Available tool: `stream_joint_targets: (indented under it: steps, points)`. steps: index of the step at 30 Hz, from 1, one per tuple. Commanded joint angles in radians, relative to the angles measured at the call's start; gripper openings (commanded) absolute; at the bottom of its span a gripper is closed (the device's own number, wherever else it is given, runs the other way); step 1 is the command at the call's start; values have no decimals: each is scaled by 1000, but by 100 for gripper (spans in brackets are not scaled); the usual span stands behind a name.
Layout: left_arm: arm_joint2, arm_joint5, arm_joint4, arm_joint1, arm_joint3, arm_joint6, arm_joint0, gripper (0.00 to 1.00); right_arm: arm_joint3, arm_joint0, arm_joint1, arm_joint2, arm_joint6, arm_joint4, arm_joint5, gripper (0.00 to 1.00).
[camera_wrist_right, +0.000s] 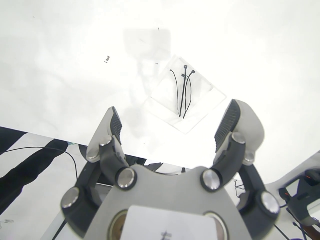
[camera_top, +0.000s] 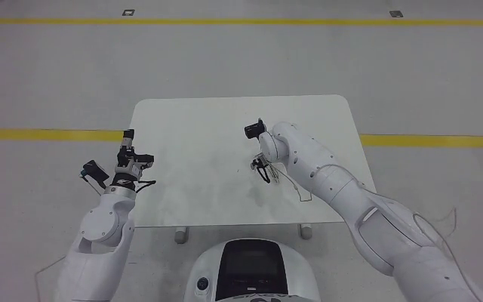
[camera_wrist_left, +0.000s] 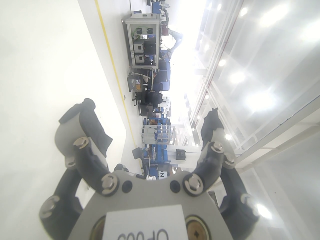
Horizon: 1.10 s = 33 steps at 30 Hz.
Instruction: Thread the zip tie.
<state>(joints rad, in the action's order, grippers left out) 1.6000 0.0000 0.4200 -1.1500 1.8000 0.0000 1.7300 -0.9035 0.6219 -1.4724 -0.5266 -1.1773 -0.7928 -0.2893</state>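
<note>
Four black zip ties [camera_wrist_right: 183, 91] lie side by side in a shallow clear tray [camera_wrist_right: 207, 93] on the white table [camera_top: 204, 121]. My right gripper [camera_wrist_right: 172, 106] hangs above the near side of that tray, open, with nothing between its ribbed pads [camera_wrist_right: 226, 121]. In the top view the right gripper [camera_top: 261, 167] is over the table's middle right part. My left gripper [camera_top: 136, 151] is at the table's left edge, away from the tray. It is open and empty [camera_wrist_left: 150, 111] and points out toward the room.
The clear tray [camera_top: 290, 185] sits near the table's middle. The table's left and far parts are bare. Thin cables [camera_wrist_right: 72, 161] hang below the front edge.
</note>
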Motion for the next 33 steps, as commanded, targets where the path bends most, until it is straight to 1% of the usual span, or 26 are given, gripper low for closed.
stream_joint_targets:
  steps: [1, 4, 7, 17, 18, 19, 21, 24, 28, 30, 33]
  points:
    - [0, 0, 0, 0, 0, 0, 0, 100, 0, 0, 0, 0, 1, 0, -1, 100]
    - [0, 0, 0, 0, 0, 0, 0, 100, 0, 0, 0, 0, 1, 0, -1, 100]
    - [0, 0, 0, 0, 0, 0, 0, 100, -2, 10, 4, -12, 31, -10, 10, 100]
    - [0, 0, 0, 0, 0, 0, 0, 100, -30, 11, 12, -33, -31, -76, 26, 100]
    - [0, 0, 0, 0, 0, 0, 0, 100, -31, 12, 12, -36, -33, -79, 26, 73]
    - [0, 0, 0, 0, 0, 0, 0, 100, -33, 14, 12, -39, -35, -80, 27, 48]
    - [0, 0, 0, 0, 0, 0, 0, 100, -38, 19, 12, -46, -30, -82, 27, 41]
    - [0, 0, 0, 0, 0, 0, 0, 100, -45, 30, 12, -57, -19, -81, 29, 35]
    - [0, 0, 0, 0, 0, 0, 0, 100, -42, 38, 10, -63, -22, -94, 27, 32]
    - [0, 0, 0, 0, 0, 0, 0, 100, -36, 41, 7, -63, -21, -100, 24, 26]
    - [0, 0, 0, 0, 0, 0, 0, 100, -24, 45, 2, -65, -19, -101, 26, 21]
